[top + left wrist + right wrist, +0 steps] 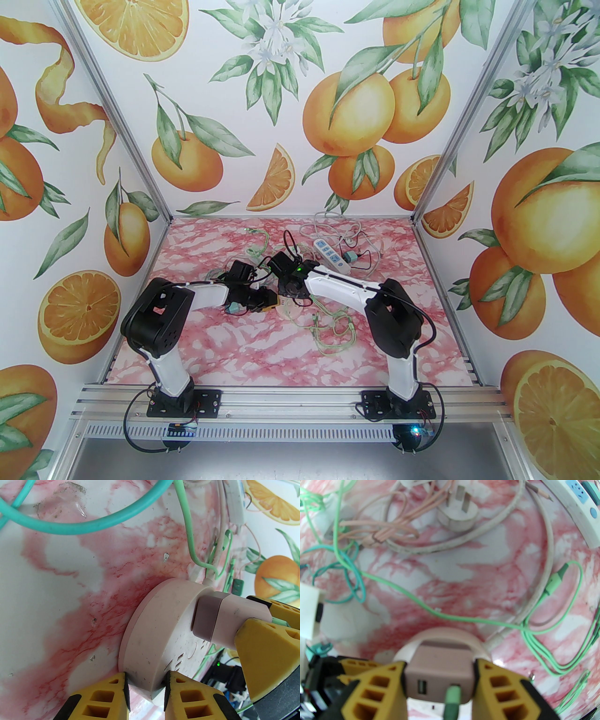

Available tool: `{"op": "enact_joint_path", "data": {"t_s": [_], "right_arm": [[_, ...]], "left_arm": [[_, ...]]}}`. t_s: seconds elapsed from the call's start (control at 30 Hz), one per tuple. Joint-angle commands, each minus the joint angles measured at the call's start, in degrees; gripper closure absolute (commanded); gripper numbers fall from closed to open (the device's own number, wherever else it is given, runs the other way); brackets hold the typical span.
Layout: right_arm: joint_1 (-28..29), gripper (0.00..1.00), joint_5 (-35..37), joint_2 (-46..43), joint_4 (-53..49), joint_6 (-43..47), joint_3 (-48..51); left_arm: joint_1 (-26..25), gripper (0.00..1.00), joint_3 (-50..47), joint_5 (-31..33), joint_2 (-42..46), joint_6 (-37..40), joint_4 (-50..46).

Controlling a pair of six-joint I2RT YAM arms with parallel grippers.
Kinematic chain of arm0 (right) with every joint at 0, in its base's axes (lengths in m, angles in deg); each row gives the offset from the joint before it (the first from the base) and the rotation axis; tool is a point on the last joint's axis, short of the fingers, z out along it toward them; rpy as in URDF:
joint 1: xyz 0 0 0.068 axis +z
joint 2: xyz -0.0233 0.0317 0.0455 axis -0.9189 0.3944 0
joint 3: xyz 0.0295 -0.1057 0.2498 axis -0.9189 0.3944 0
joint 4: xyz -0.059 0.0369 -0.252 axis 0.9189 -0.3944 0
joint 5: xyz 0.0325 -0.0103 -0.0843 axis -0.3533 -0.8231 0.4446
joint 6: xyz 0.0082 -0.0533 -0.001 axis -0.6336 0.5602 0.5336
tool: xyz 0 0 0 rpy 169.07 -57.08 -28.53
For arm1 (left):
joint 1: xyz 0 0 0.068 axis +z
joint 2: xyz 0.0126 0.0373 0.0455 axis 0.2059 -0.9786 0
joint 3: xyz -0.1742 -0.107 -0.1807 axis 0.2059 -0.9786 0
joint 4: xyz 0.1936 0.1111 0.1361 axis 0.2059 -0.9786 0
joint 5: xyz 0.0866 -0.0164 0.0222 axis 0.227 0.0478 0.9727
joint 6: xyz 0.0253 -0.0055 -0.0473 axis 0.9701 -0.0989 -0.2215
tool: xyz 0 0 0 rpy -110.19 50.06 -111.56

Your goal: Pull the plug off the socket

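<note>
Left wrist shows socket [150, 625] slots; right wrist, plug [440, 665] ports.

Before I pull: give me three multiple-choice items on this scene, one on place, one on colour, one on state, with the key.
1. The left pincer grips where?
A) the rim of the round pale-pink plastic socket
B) the pink block-shaped charger plug
C) nothing

2. The slim cable in the plug's port is:
A) black
B) green
C) white

3. The plug is:
A) lying loose on the table
B) lifted clear
C) seated in the socket

Key:
1 A: the left wrist view has its fingers either side of the rim.
2 B: a green connector sits in the port.
3 C: its body is flush on the socket face, with the right pincer clamping its sides.
</note>
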State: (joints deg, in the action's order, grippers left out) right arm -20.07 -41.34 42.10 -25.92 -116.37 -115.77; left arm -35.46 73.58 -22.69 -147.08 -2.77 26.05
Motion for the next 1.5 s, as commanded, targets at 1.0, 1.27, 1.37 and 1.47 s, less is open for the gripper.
{"op": "enact_joint_path", "data": {"t_s": [1.0, 1.27, 1.37, 1.47], "right_arm": [[-3.3, 0.73, -9.2, -5.7, 8.4, -2.4, 7.3], [2.3, 0.74, -0.9, 3.6, -8.0, 2.6, -7.3], [4.0, 0.74, 1.1, 5.6, -10.3, 3.5, -9.3], [4.4, 0.74, 1.4, 6.3, -11.1, 3.7, -10.7]], "left_arm": [[-1.4, 0.77, -1.2, 10.1, -7.3, 2.2, -10.1], [-1.5, 0.78, -0.2, 10.1, -7.6, 2.4, -10.9], [-1.6, 0.78, -0.2, 10.2, -7.6, 2.5, -11.0], [-1.7, 0.78, -0.3, 10.1, -7.6, 2.5, -11.0]]}}
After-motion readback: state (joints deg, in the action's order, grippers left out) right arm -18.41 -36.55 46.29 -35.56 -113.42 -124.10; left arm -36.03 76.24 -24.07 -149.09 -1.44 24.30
